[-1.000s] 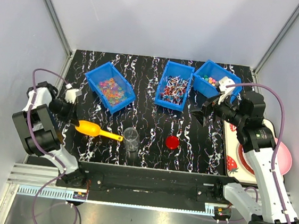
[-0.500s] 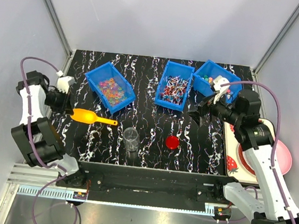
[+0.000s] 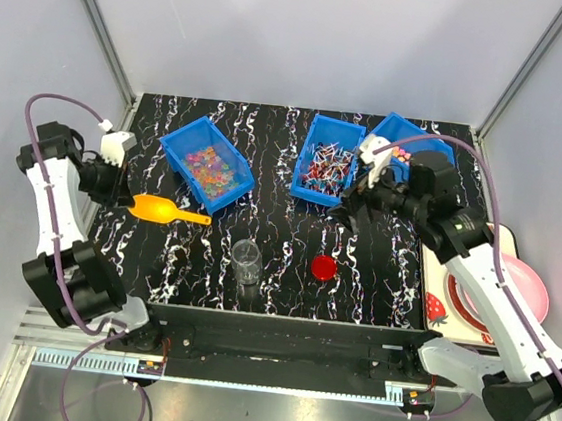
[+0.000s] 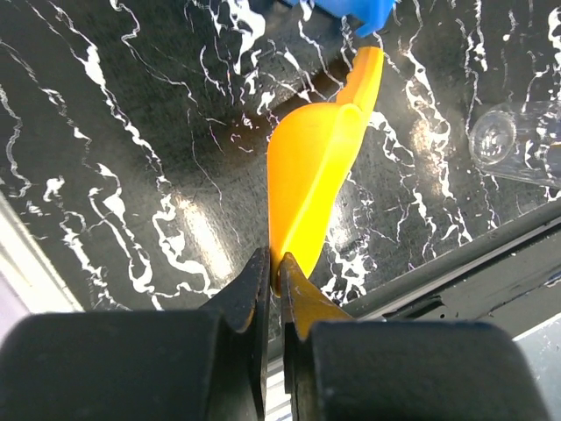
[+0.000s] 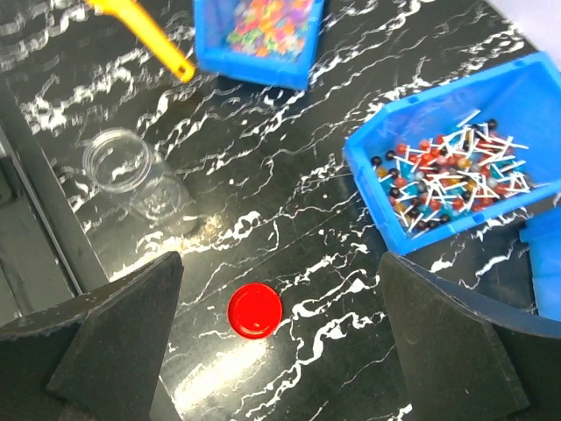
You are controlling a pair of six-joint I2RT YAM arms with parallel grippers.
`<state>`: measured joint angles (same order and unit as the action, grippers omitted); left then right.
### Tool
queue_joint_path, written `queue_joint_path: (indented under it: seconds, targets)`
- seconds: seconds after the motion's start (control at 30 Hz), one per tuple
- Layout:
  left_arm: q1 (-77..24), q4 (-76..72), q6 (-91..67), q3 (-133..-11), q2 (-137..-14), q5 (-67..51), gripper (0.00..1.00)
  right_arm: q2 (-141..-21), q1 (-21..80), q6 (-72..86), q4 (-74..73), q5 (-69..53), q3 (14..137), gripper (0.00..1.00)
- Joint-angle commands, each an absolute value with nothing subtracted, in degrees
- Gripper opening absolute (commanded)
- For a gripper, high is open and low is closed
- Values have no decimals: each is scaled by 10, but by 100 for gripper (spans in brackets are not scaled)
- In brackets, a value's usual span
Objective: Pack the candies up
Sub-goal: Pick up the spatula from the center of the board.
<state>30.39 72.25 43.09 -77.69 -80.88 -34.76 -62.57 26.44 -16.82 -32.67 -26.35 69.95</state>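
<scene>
My left arm stands tall at the far left, elbow raised and wrist bent inward. The left gripper points low, with its jaws pinched almost together on the rim of the yellow scoop. My right arm stretches forward and leftward from its base. The right gripper points more leftward than down, jaws spread wide apart.

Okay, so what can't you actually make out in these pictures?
Right-hand bin: top view, the right arm covers most of it, contents mostly hidden.
Jar: left wrist view, cut off by the right edge.
Scoop: left wrist view shows it edge-on, so its inside is hidden.
Pink plate: top view, the arm crosses it.
</scene>
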Motion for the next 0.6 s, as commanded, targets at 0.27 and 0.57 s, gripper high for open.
queue_joint_path:
  seconds: [0.27, 0.57]
  targets:
    - [308, 790, 425, -875, -768, -426, 0, -697, 406, -259, -364, -180, 809, 100]
    - [233, 788, 338, -932, -797, -452, 0, -783, 492, -323, -346, -80, 878, 100]
